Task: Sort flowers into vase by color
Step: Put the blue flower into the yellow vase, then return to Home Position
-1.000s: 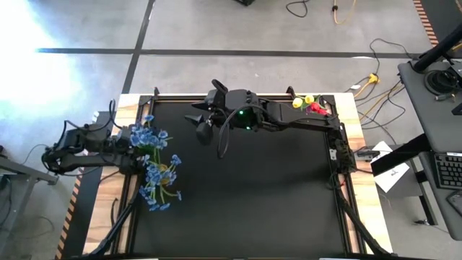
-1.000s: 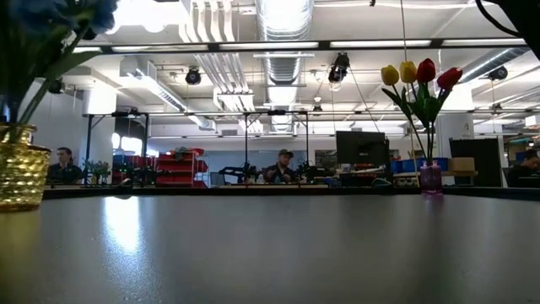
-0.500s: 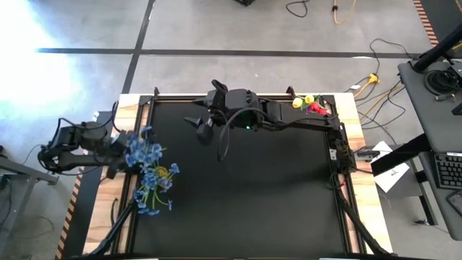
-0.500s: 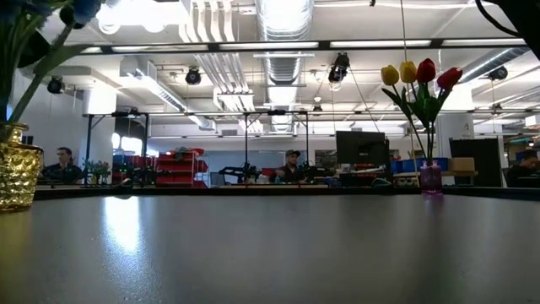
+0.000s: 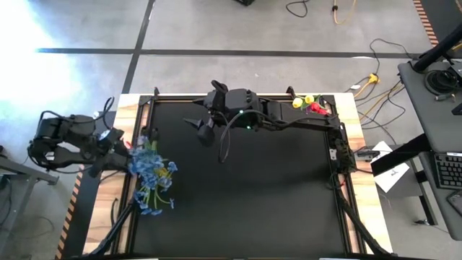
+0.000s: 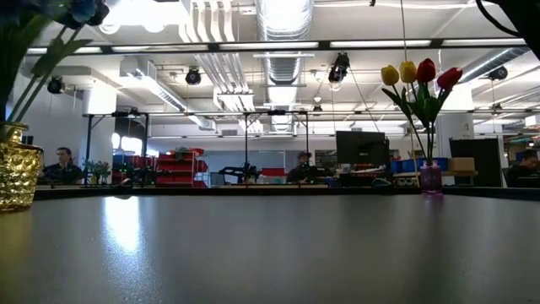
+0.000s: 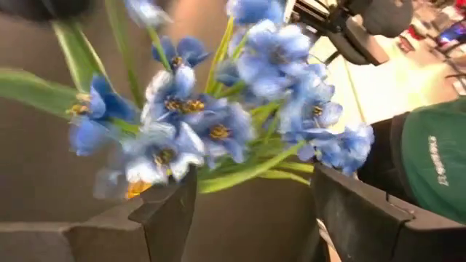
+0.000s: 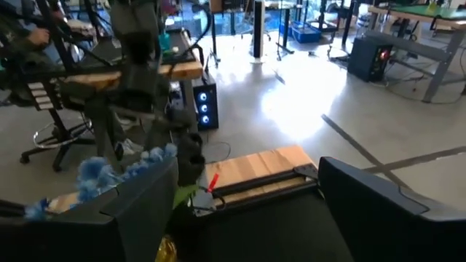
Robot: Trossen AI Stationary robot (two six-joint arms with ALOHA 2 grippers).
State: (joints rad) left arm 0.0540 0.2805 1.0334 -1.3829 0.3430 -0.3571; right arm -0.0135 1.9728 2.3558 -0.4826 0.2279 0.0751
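the blue flowers (image 5: 151, 175) stand in a gold vase (image 6: 18, 176) at the left edge of the black table (image 5: 253, 195), their blossoms spreading over the mat. the left gripper (image 5: 119, 155) sits just beside the bunch at the table's edge; in its wrist view the fingers (image 7: 166, 218) are spread apart with nothing clamped, the blue blossoms just ahead. the yellow and red tulips (image 6: 419, 80) stand in a small purple vase (image 6: 431, 178) at the far right corner. the right gripper (image 5: 205, 128) hovers over the far middle of the table, fingers wide apart and holding nothing
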